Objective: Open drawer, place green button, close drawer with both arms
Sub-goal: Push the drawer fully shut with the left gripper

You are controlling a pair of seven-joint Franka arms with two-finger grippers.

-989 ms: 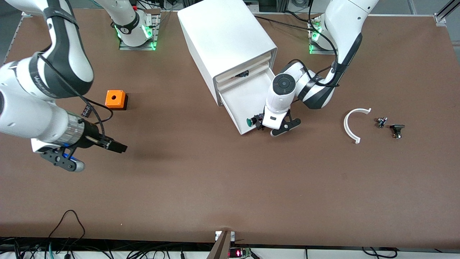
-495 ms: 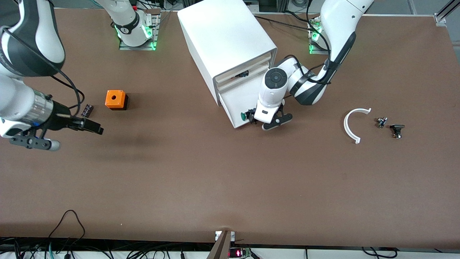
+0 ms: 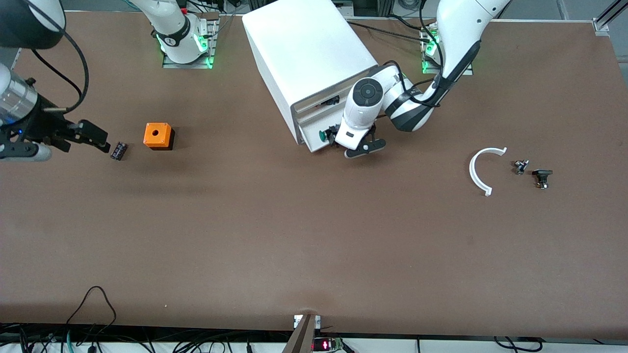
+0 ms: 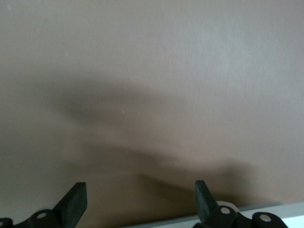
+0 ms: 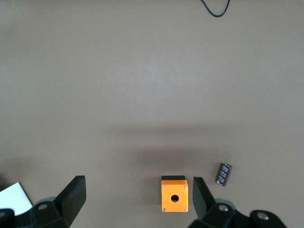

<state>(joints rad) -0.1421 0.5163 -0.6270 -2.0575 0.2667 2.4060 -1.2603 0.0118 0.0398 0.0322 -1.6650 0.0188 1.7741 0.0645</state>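
Observation:
The white cabinet (image 3: 309, 54) stands at the middle of the table's robot side. Its lower drawer (image 3: 310, 139) sticks out only a little. My left gripper (image 3: 338, 139) is open against the drawer's front; the left wrist view shows its fingers (image 4: 76, 202) empty over the table, with a white edge (image 4: 266, 211) beside them. The button's green cap (image 3: 322, 134) shows at the drawer's front beside that gripper; I cannot tell whether it lies inside. My right gripper (image 3: 91, 135) is open and empty in the air over the right arm's end of the table.
An orange cube with a hole (image 3: 158, 136) (image 5: 175, 195) and a tiny black ribbed part (image 3: 118, 150) (image 5: 224, 174) lie near the right gripper. A white curved strip (image 3: 483, 169) and two small dark parts (image 3: 521, 166) (image 3: 542, 177) lie toward the left arm's end.
The left gripper moved toward the cabinet and the drawer slid almost fully in, the green cap moving with them. The right arm drew back toward its end of the table.

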